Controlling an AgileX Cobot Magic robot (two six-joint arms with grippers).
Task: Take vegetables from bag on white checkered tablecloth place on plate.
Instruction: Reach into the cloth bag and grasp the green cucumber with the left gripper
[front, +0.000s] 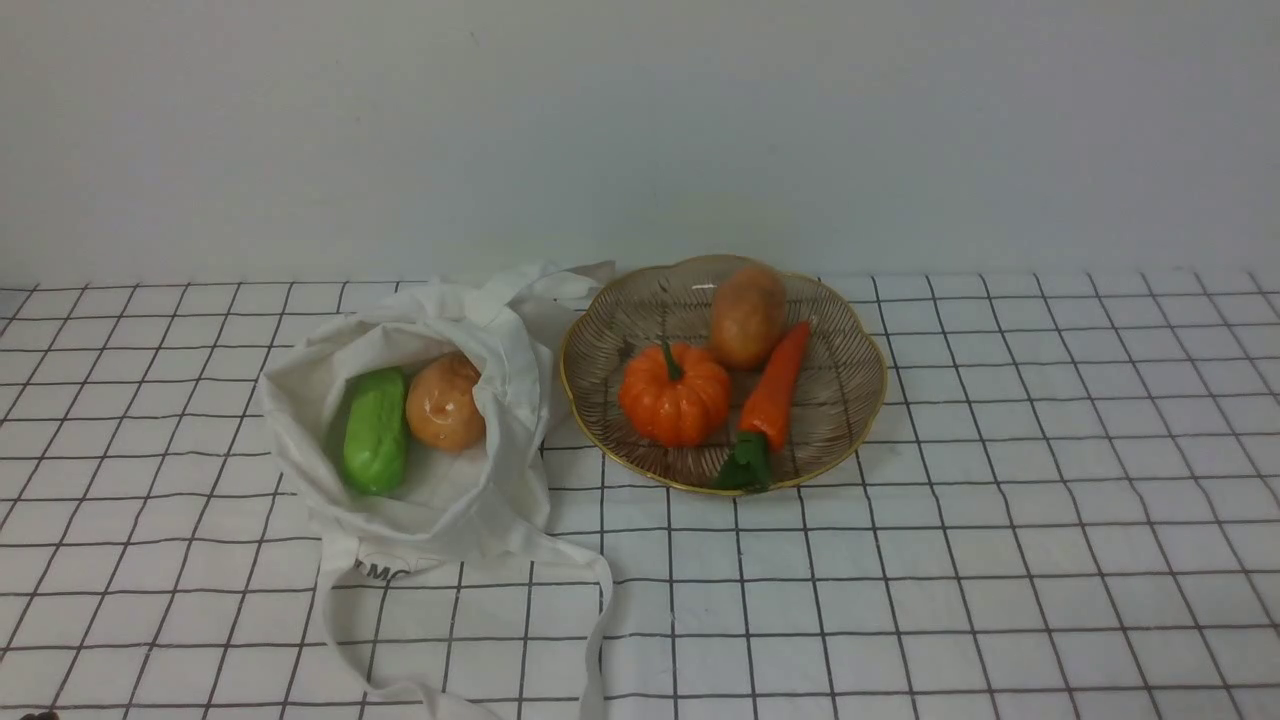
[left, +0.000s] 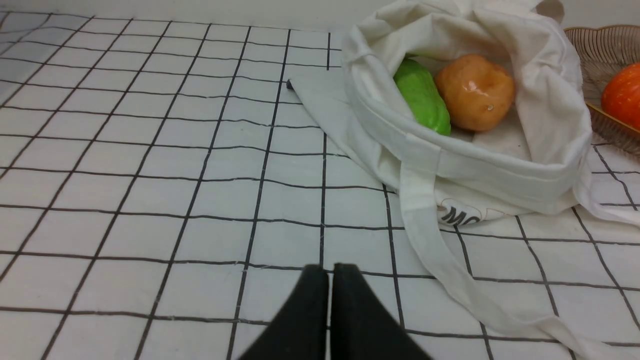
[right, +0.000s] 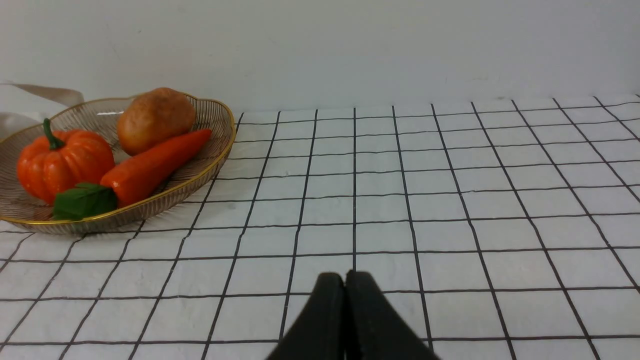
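Cloth: a white checkered tablecloth with thin black grid lines covers the table.
Bag: a soft off-white cloth tote bag lies open on the tablecloth, just left of the plate.
Bag contents: a stubby bright green plastic cucumber and a pale orange-tan lumpy potato lie side by side in its mouth.
Plate: a round brownish ribbed plate with a wavy gold rim holds an orange pumpkin, an orange carrot and a brown potato.
Left gripper: the left gripper has its black fingers pressed together on nothing, over bare cloth near the bag.
Right gripper: the right gripper is likewise closed and empty, apart from the plate.
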